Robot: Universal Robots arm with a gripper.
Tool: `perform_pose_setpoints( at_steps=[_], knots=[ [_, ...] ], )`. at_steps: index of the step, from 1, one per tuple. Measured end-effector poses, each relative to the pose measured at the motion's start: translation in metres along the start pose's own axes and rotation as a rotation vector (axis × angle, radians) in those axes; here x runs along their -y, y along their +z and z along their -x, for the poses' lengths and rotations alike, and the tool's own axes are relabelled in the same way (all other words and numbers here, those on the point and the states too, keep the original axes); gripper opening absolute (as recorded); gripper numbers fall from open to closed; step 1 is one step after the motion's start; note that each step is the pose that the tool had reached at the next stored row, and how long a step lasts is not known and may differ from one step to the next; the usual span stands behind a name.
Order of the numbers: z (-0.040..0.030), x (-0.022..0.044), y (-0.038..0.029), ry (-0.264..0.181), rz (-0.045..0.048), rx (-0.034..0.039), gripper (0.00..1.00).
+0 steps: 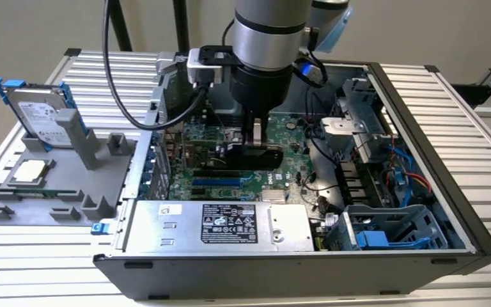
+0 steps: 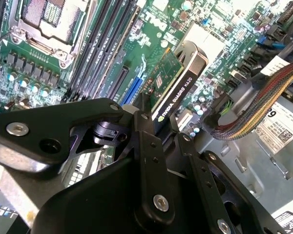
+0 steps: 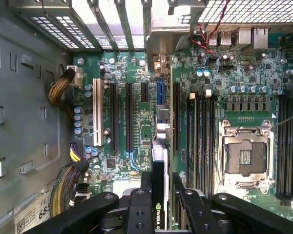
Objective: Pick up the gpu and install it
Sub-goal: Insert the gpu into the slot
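My gripper (image 1: 258,142) is down inside the open computer case (image 1: 450,192), shut on the gpu (image 1: 260,157). The gpu is a thin green card with a black face, held on edge over the large green motherboard (image 1: 293,160). In the second wrist view the gpu (image 2: 172,84) sticks out from between my black fingers (image 2: 147,127) above the motherboard (image 2: 151,29). In the first wrist view the gpu (image 3: 158,165) shows edge-on, in line with a blue expansion slot (image 3: 159,92). I cannot tell whether the card touches the slot.
A silver hard drive in a blue frame (image 1: 41,118) stands on a grey fixture (image 1: 58,185) at the exterior view's left. In the case are a power supply (image 1: 220,224), a blue drive cage (image 1: 390,231), braided cables (image 2: 263,97), a CPU socket (image 3: 246,156) and black slots (image 3: 128,117).
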State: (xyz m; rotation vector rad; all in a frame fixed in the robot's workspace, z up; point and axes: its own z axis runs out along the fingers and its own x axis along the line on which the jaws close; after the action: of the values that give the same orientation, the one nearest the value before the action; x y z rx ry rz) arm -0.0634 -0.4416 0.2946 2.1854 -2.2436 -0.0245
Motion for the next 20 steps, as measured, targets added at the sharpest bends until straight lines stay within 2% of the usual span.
perform_pose_setpoints(
  at_steps=[11, 16, 20],
  knots=[
    [-0.0001, -0.0032, 0.0023, 0.000, 0.0003, -0.0002, 0.00],
    [-0.0001, -0.0040, 0.0027, 0.000, 0.0056, -0.0004, 0.00],
    [-0.0002, -0.0053, 0.0066, 0.000, 0.0058, -0.0004, 0.00]
  ],
)
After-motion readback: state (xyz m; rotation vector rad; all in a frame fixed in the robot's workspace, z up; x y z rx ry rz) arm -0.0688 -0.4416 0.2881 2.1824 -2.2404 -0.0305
